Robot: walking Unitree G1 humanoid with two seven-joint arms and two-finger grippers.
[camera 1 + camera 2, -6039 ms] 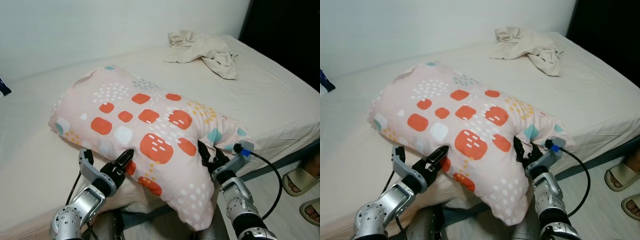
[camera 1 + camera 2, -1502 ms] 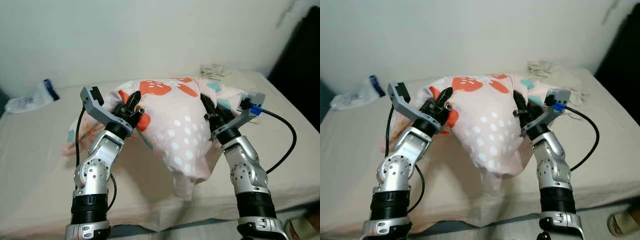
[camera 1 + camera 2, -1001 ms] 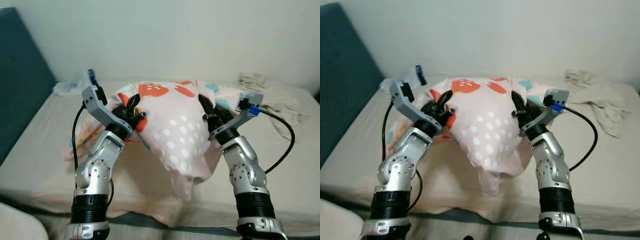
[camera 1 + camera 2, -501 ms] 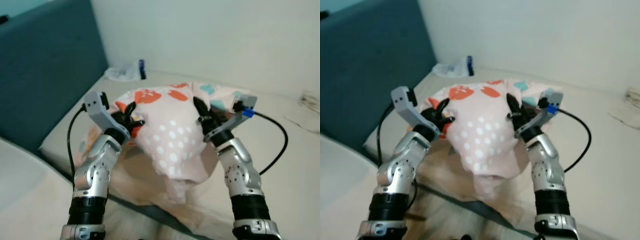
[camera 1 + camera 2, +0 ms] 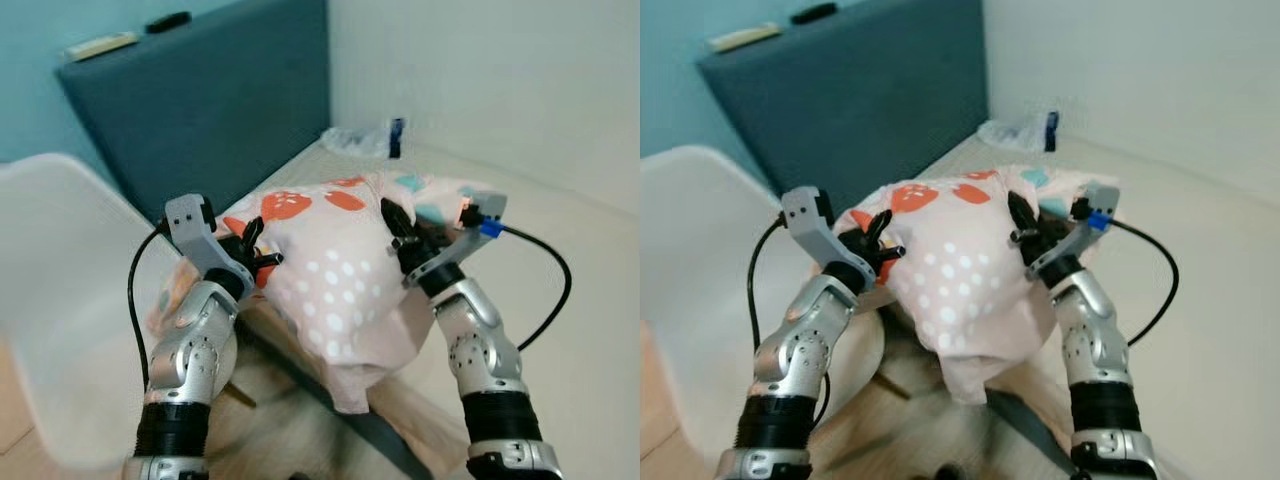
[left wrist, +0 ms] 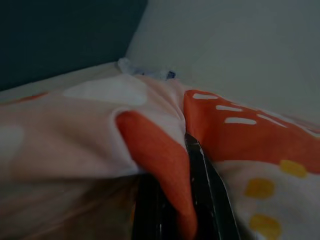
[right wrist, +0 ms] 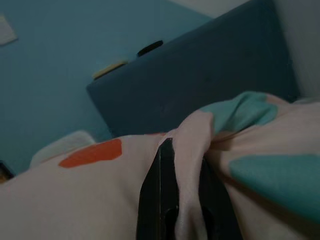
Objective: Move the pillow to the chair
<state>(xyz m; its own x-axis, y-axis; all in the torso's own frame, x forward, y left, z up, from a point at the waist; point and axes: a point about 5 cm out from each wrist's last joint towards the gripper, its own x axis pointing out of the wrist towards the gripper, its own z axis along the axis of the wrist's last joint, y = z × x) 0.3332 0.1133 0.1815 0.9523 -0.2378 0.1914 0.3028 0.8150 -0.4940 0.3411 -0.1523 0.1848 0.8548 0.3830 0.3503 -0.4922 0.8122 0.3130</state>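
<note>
Hanging between the left end effector (image 5: 255, 252) and the right end effector (image 5: 402, 232), each pinching a fold of its cover, the pillow (image 5: 340, 275) is held up just right of the white chair (image 5: 70, 300), nearer the left arm.

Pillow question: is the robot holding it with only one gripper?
No, the left gripper and the right gripper each pinch a fold of the pillow, holding it up between them.
</note>
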